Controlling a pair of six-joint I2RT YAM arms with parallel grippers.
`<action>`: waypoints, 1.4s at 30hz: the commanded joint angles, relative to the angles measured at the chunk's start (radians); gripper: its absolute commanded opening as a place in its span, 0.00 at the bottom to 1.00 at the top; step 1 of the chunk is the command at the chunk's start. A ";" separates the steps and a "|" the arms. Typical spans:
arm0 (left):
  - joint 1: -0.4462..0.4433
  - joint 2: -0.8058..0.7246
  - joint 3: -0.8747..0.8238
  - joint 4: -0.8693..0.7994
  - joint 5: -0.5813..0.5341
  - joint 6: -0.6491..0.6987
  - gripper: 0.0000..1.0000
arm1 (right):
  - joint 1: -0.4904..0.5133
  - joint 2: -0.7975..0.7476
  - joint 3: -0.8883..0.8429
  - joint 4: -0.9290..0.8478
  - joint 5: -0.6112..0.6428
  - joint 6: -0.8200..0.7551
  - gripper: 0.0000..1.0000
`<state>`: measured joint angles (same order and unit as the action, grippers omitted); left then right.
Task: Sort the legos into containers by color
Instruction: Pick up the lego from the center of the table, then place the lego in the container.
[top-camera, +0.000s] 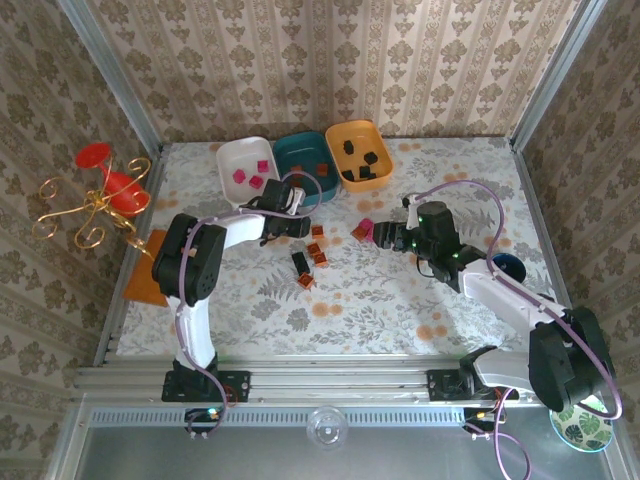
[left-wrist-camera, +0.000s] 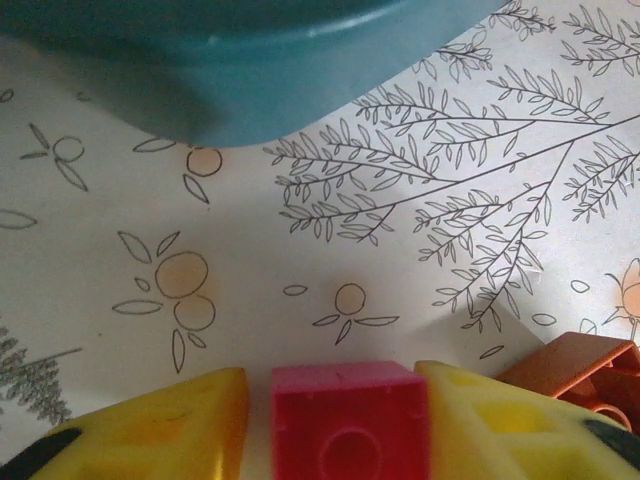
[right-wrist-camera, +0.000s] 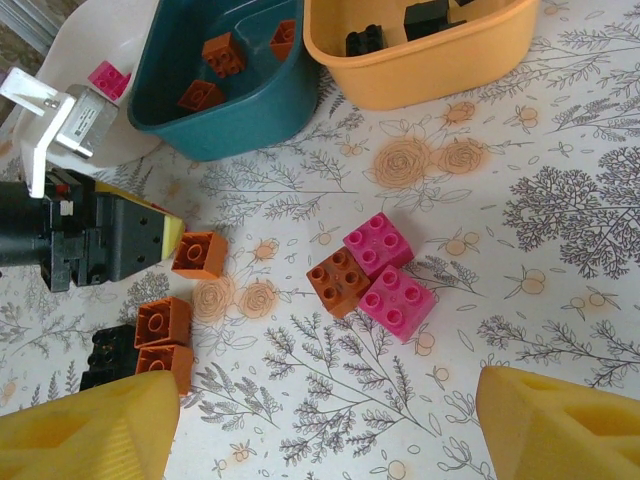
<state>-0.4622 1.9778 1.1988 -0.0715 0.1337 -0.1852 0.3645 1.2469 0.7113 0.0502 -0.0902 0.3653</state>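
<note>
A pink lego (left-wrist-camera: 345, 420) sits between the yellow fingers of my left gripper (left-wrist-camera: 340, 425); the right finger touches it and a thin strip of table shows by the left one. This gripper (top-camera: 297, 226) is just in front of the dark teal tray (top-camera: 305, 160). An orange lego (left-wrist-camera: 580, 365) lies beside it. My right gripper (right-wrist-camera: 330, 420) stands open above two pink legos (right-wrist-camera: 385, 270) and one orange lego (right-wrist-camera: 338, 280), all touching. The white tray (top-camera: 245, 160) holds pink legos, the teal one orange legos (right-wrist-camera: 222, 55), and the orange tray (top-camera: 360, 150) black ones.
Loose orange legos (right-wrist-camera: 163, 322) and a black lego (right-wrist-camera: 110, 350) lie mid-table. A red cup on a gold wire stand (top-camera: 110, 190) and an orange-brown mat (top-camera: 145, 270) are at the left. A blue cup (top-camera: 508, 265) is by the right arm. Walls close three sides.
</note>
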 joint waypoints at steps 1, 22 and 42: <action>-0.007 0.002 -0.003 0.037 0.039 0.001 0.43 | 0.002 0.011 -0.015 0.042 -0.039 -0.004 0.79; 0.237 -0.185 -0.028 0.211 -0.067 -0.147 0.32 | 0.261 0.110 -0.069 0.348 -0.111 -0.180 0.81; 0.294 0.006 0.372 0.027 -0.059 -0.106 0.68 | 0.238 0.137 -0.020 0.157 0.230 -0.134 0.83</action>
<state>-0.1684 2.1036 1.6409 -0.0662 0.0093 -0.2649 0.6216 1.3670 0.6556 0.2863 0.0036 0.1967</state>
